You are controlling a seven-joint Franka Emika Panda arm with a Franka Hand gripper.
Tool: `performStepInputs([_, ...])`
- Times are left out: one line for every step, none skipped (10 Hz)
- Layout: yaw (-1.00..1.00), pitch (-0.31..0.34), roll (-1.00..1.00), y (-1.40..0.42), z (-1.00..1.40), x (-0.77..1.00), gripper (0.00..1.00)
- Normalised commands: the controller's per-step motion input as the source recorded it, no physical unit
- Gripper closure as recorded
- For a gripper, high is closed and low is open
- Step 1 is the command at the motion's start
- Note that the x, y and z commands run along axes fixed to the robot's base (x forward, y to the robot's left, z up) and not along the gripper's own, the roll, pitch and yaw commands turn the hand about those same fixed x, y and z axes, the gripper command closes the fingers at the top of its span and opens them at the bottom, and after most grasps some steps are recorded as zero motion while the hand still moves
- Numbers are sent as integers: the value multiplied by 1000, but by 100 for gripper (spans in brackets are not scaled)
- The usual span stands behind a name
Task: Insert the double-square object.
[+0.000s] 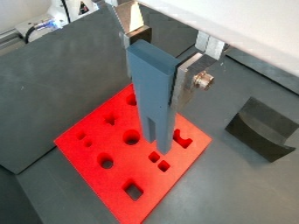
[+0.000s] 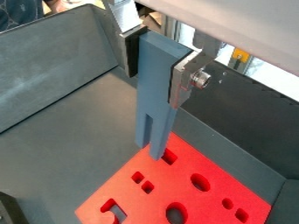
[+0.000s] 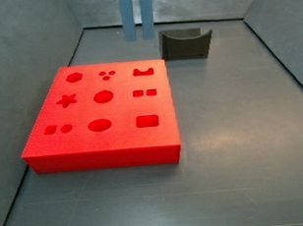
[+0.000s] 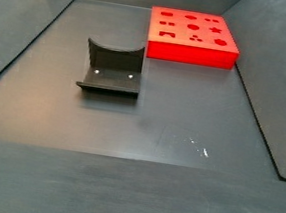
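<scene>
My gripper (image 1: pixel 158 61) is shut on the double-square object (image 1: pixel 155 96), a long blue-grey bar held upright, with a slot splitting its lower end into two prongs. It shows in both wrist views (image 2: pixel 155 105). In a side view only the two prongs (image 3: pixel 133 13) show at the top edge, and the gripper is out of frame. The bar hangs above the red block (image 1: pixel 117 166) and does not touch it. The block has several shaped holes, among them a pair of small square holes (image 3: pixel 143 91) that also shows in both wrist views (image 1: pixel 158 160) (image 2: pixel 146 181).
The red block (image 3: pixel 101 114) lies on the dark floor near one wall (image 4: pixel 190 35). The fixture (image 3: pixel 186 43) stands on the floor beside the block and shows in other views too (image 4: pixel 111 68) (image 1: pixel 263 127). Dark walls enclose the floor.
</scene>
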Motion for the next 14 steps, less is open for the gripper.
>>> performStepInputs([43,0,-241,89,-71,0,100])
performStepInputs([103,0,-466,306,-60,0,100])
performStepInputs([6,0,-86,51,0,0,100])
performStepInputs([0,-3,-1,0,-29,0,100])
performStepInputs([0,0,0,0,-26,0,100])
performStepInputs([0,-50,20,0,-529,0,100])
performStepInputs([0,0,79,0,-794,186,100])
performStepInputs([0,0,44,0,-780,214,100])
performStepInputs([0,0,3,14,-737,331,100])
performStepInputs([0,19,40,23,-689,503,100])
performStepInputs([0,41,51,34,-623,531,100])
performStepInputs([0,43,53,89,-511,446,100])
performStepInputs([0,0,0,0,-20,0,100])
performStepInputs([0,-21,4,0,-189,-63,100])
